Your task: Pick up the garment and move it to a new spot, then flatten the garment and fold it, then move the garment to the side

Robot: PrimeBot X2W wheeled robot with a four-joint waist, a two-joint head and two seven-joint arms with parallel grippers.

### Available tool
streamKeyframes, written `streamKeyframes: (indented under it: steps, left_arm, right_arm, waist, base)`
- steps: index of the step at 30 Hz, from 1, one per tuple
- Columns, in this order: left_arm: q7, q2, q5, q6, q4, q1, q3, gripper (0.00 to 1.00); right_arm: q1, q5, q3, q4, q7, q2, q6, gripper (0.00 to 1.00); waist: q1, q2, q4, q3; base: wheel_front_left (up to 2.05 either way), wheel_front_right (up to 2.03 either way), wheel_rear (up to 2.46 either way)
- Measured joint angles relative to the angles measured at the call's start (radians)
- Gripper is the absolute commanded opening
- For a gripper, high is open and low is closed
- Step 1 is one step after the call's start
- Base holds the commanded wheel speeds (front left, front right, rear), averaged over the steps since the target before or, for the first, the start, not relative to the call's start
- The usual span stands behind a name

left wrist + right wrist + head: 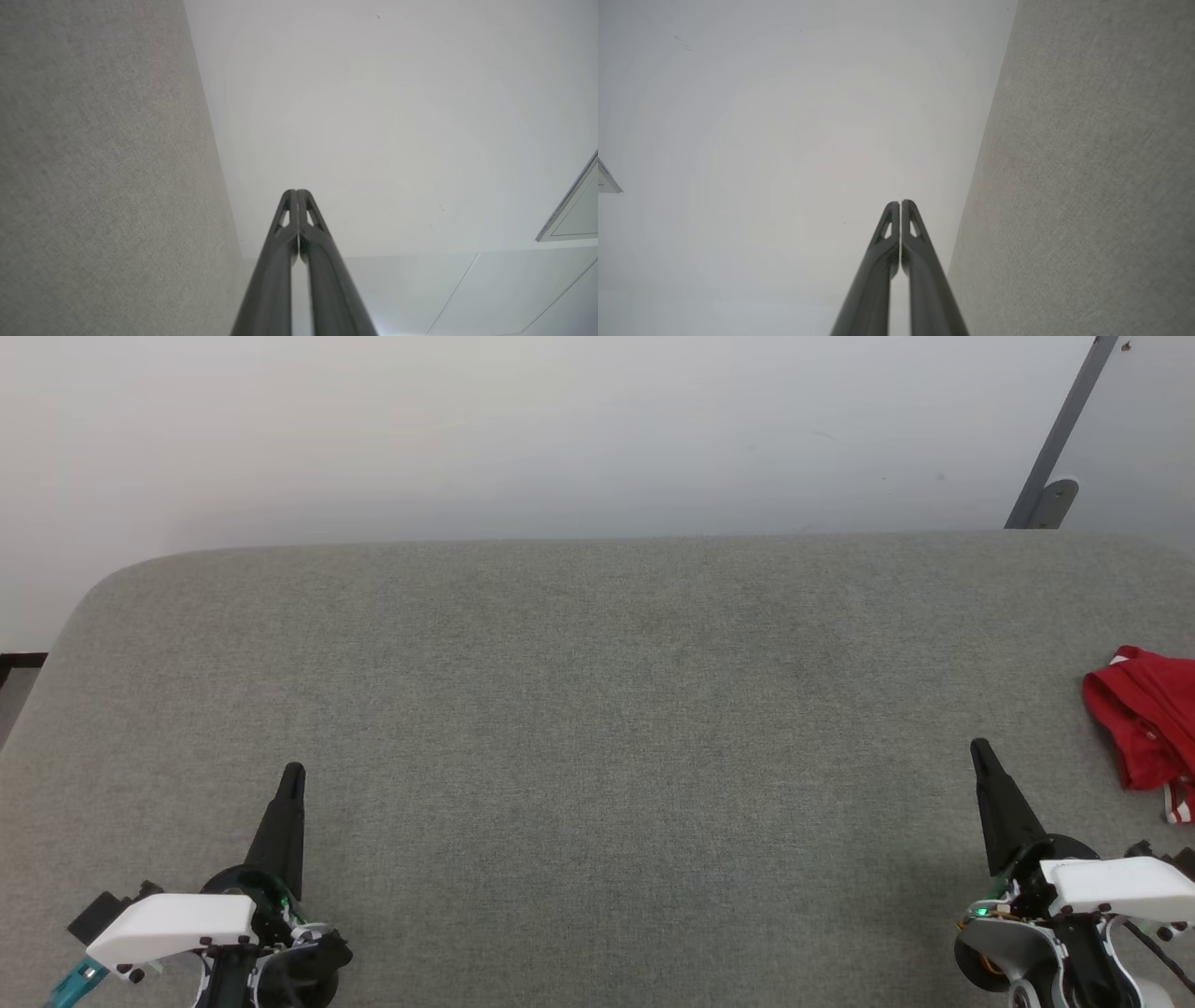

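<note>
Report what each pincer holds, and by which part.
Nothing. The left pincer and right pincer are shut and empty; the shirt lies bunched on the grey surface, apart from both.

Grey woven cloth surface [597, 709], matt and slightly rough, garment [1144, 714] of soft red cloth, creased, left gripper [293, 775] and right gripper [980, 749] of dark matt plastic, smooth white plastic wrist covers [173, 924], pale smooth matt wall [560, 429], grey painted metal strut [1061, 429].
</note>
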Motion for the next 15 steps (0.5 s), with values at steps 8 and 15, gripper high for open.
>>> streamKeyframes:
  steps: [8,15]
  left_arm:
    - [0.003,-0.001,0.0,0.0,0.0,0.0,0.001,0.0]
    - [0.003,-0.002,0.0,0.0,0.0,0.0,0.002,0.0]
  right_arm:
    - [0.0,0.0,0.0,0.0,0.0,0.0,0.0,0.0]
    - [0.0,0.0,0.0,0.0,0.0,0.0,0.0,0.0]
  waist:
    - [0.0,0.0,0.0,0.0]
    - [0.0,0.0,0.0,0.0]
  base:
    - [0.0,0.0,0.0]
    - [0.0,0.0,0.0]
